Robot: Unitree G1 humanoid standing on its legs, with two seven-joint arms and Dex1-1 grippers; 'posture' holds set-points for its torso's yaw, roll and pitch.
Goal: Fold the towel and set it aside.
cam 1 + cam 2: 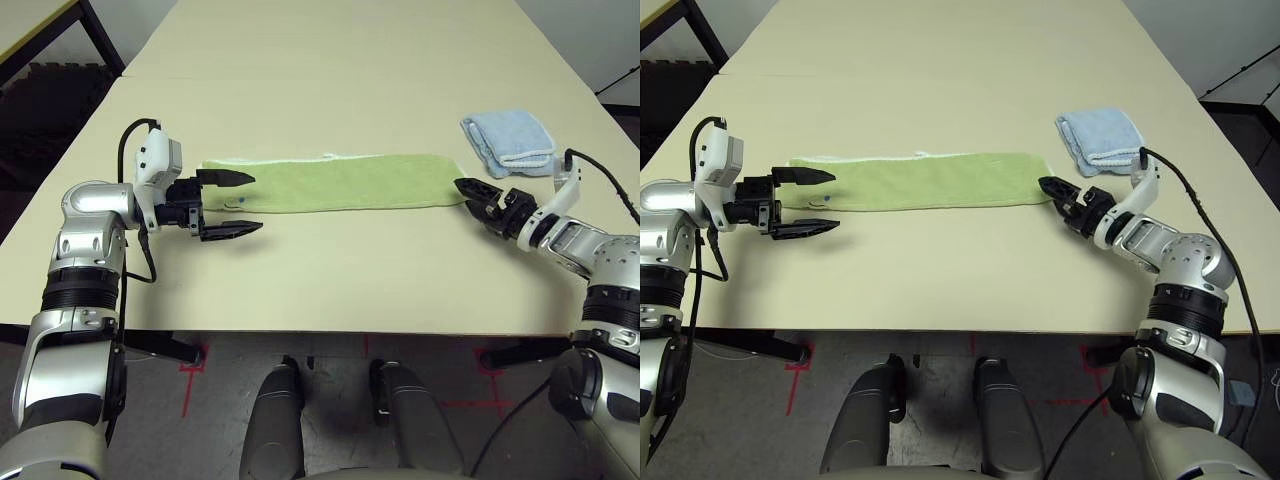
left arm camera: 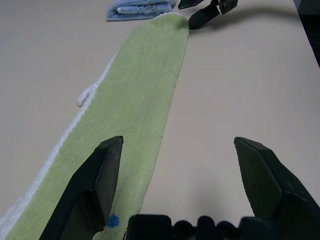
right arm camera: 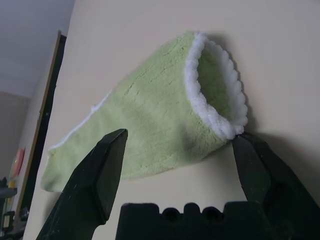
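The towel (image 1: 335, 182) lies in a long strip across the middle of the bench (image 1: 330, 60). L gripper (image 1: 230, 205) & R gripper (image 1: 473, 196) sit spread wide at each end, prob. ready to grab. R one maybe touches it.

We see the towel (image 1: 340, 183), light green with white trim, folded into a long flat strip across mid-frame on the table (image 1: 330, 60).

Beige table (image 1: 330, 60), red-marked grey floor (image 1: 190, 385)
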